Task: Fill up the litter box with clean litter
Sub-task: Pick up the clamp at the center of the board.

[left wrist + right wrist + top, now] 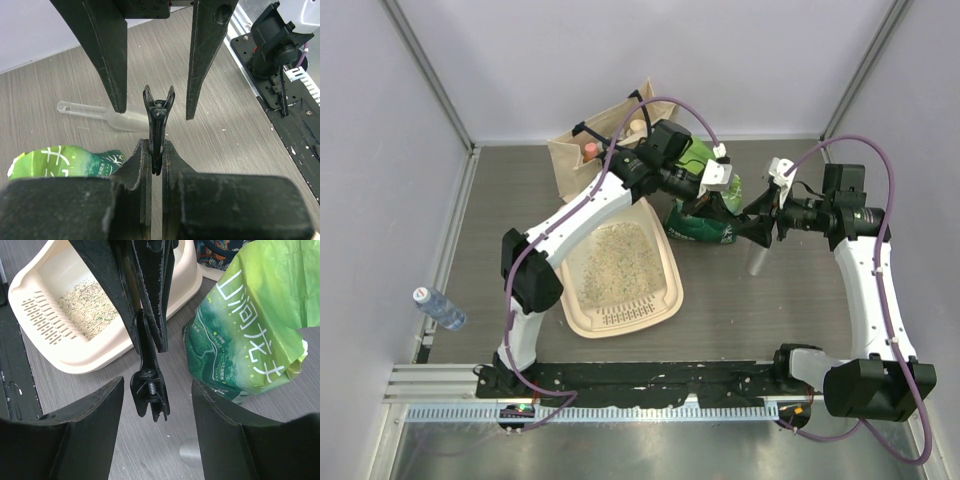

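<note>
The cream litter box [666, 297] lies left of centre with clean litter [616, 262] spread over its floor; the right wrist view shows its rim [95, 352] and the litter [90, 307] too. My left gripper [156, 150] is shut on a black spring clip [158, 117], held above the table beside the green bag [705, 222]. My right gripper [157, 382] faces it, open, with the clip's handle end [150, 387] between its fingers but untouched. Seen from above, the two grippers meet at the left gripper [730, 203] and right gripper [752, 224].
A clear plastic scoop [107, 116] lies on the table under the grippers. The green bag [250, 330] stands upright, right of the litter box. A beige tote bag [595, 140] sits at the back. A water bottle [440, 308] lies at the left edge.
</note>
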`<state>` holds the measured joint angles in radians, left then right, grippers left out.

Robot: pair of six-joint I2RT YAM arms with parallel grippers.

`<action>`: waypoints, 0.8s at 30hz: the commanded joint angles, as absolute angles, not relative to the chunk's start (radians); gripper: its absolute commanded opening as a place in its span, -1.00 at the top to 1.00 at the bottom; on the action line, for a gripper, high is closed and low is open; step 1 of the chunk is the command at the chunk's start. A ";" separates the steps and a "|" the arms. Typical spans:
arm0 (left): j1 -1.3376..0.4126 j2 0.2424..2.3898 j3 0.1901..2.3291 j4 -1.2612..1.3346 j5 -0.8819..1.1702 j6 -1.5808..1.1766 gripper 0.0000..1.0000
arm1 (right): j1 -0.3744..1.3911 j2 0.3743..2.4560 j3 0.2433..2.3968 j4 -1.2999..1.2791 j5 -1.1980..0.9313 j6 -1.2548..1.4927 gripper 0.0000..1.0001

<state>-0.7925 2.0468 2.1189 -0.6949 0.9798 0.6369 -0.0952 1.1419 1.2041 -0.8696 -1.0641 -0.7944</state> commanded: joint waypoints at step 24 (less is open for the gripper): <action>-0.798 2.091 2.246 -0.802 1.012 0.658 1.00 | -0.074 1.147 1.318 -0.931 -1.057 -0.903 0.00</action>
<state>-0.7925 2.0800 2.1910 -0.7597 0.9840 0.6380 -0.0795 1.1713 1.2709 -0.9405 -1.0630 -0.8707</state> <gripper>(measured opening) 0.070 0.499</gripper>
